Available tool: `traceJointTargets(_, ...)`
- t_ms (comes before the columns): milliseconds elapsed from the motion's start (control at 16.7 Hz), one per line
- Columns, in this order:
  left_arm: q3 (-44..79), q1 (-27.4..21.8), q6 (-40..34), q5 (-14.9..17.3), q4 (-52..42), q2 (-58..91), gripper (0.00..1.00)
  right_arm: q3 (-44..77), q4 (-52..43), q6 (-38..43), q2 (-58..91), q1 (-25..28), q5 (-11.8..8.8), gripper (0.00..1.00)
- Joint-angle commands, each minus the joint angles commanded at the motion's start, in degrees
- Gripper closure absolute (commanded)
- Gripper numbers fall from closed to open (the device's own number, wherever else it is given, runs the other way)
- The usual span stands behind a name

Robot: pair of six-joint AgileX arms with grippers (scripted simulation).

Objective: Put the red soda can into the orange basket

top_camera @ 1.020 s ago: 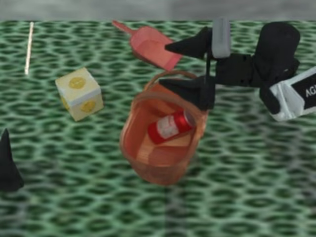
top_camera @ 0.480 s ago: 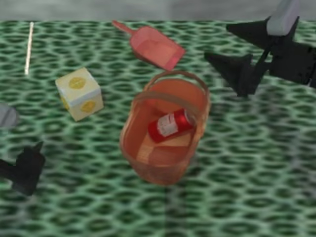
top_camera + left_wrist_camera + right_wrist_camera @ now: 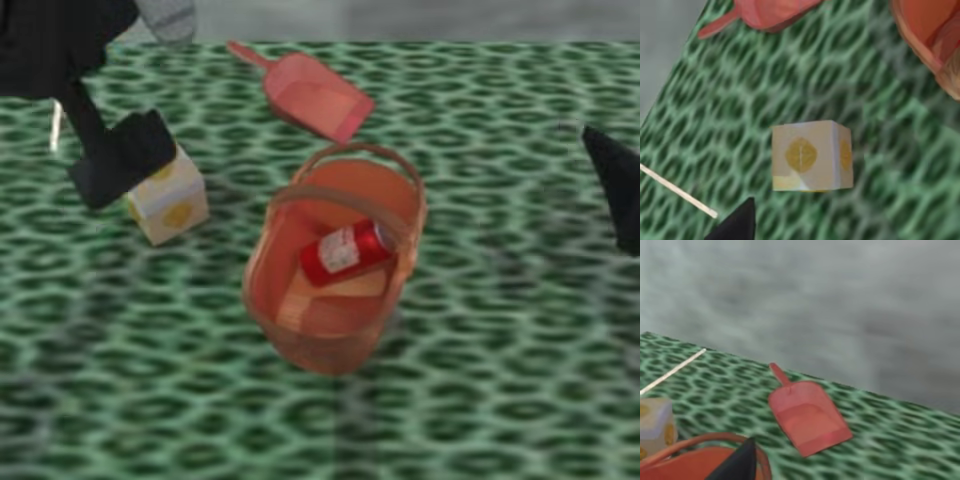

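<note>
The red soda can [image 3: 345,252] lies on its side on the pale floor of the orange basket [image 3: 262,285], which stands mid-table with its handle arched over the far end. Nothing holds the can. My left gripper [image 3: 118,162] hovers at the far left above a pale cube, open and empty; only one dark fingertip [image 3: 737,225] shows in the left wrist view. My right gripper [image 3: 614,190] sits at the right edge, away from the basket, open and empty. The right wrist view shows one fingertip [image 3: 740,462] in front of the basket's rim [image 3: 700,440].
A pale cube with yellow discs [image 3: 170,200] [image 3: 810,156] stands left of the basket, partly under my left gripper. A pink-red scoop [image 3: 312,95] [image 3: 807,417] lies behind the basket. A thin white stick [image 3: 677,190] rests at the far left.
My right gripper has pulled back from over the basket to the right edge. My left arm has swung from the near left up to the far left, above the cube. The can stays in the basket.
</note>
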Motion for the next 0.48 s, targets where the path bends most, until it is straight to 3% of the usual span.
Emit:
traceJointTargets(240,23.8,-5.7,11.3,-0.7,-11.3,20.8,0.0,-10.1,-9.6,-0.5,-21.9,-2.6,9.8,0.0)
traceJointTargets(480,40.5,-10.1,20.4,-0.7,-22.1,39.5,0.0,-18.3,-17.8,-0.8,-40.3,-4.5,17.8,0.0)
